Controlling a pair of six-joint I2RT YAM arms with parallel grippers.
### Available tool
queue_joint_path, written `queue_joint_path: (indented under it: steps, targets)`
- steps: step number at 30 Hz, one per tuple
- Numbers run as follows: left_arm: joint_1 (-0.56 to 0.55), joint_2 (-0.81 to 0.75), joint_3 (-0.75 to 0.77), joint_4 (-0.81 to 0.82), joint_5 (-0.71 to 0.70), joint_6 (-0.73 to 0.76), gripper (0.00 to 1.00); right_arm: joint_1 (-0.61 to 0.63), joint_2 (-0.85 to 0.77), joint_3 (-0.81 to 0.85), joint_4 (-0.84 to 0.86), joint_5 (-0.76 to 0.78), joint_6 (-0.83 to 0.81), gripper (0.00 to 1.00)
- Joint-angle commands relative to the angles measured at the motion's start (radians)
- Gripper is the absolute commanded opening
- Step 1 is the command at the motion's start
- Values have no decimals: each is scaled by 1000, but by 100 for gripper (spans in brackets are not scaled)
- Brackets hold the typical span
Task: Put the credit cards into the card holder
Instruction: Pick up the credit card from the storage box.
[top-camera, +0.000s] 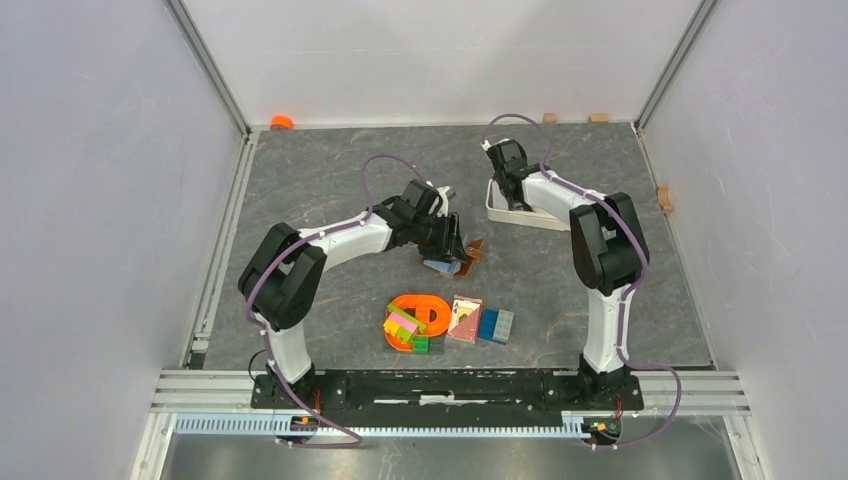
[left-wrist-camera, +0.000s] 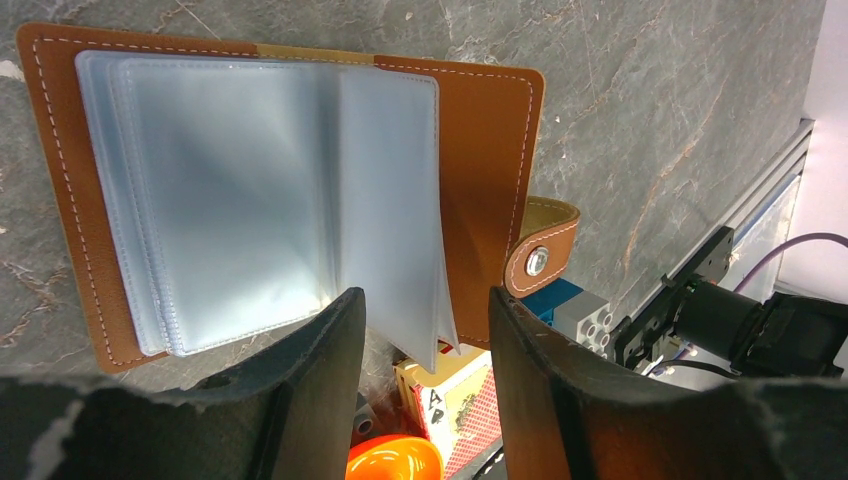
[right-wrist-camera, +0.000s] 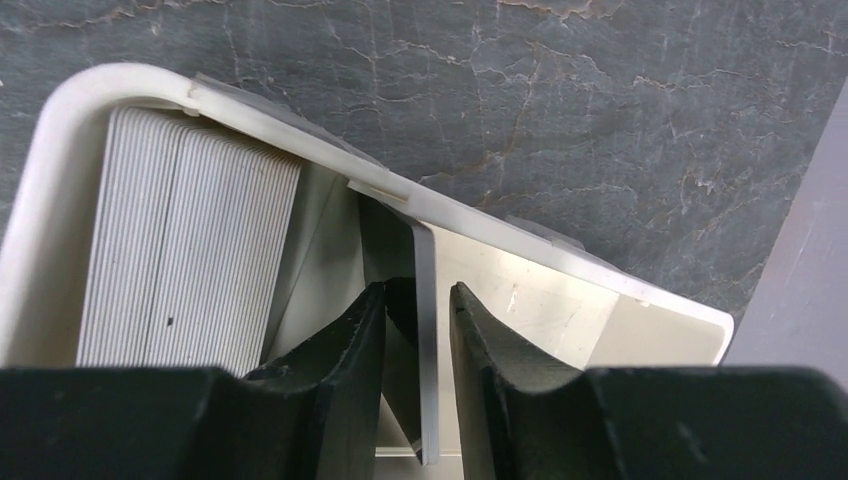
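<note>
The card holder (left-wrist-camera: 490, 150) lies open on the table, brown with clear plastic sleeves (left-wrist-camera: 250, 180) fanned up; it also shows in the top view (top-camera: 472, 250). My left gripper (left-wrist-camera: 425, 300) is open just over its near edge, with one loose sleeve leaf hanging between the fingers, untouched. It sits over the holder in the top view (top-camera: 452, 250). The credit cards (right-wrist-camera: 190, 250) stand as a pale ribbed stack in the white tray (right-wrist-camera: 500, 235). My right gripper (right-wrist-camera: 418, 300) is in the tray, its jaws narrowly open around one upright card (right-wrist-camera: 425, 340), with gaps on both sides.
A red playing-card pack (top-camera: 465, 320), blue and grey blocks (top-camera: 495, 325) and an orange ring toy with coloured blocks (top-camera: 420, 315) lie near the front. The white tray (top-camera: 545, 222) sits at the back right. Small wooden pieces (top-camera: 665, 198) lie along the walls.
</note>
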Motion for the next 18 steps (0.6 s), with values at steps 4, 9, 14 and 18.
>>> queue_joint_path:
  steps: [4,9,14,18]
  targets:
    - [-5,-53,33,3,16,-1,55,4,-54,40,-6,33,-21,34]
    - [-5,-56,33,3,16,0,55,4,-60,46,-15,31,-22,33]
    - [-5,-55,33,4,17,0,55,4,-69,50,-22,40,-27,33]
    - [-5,-57,33,3,17,0,55,3,-74,53,-22,35,-30,31]
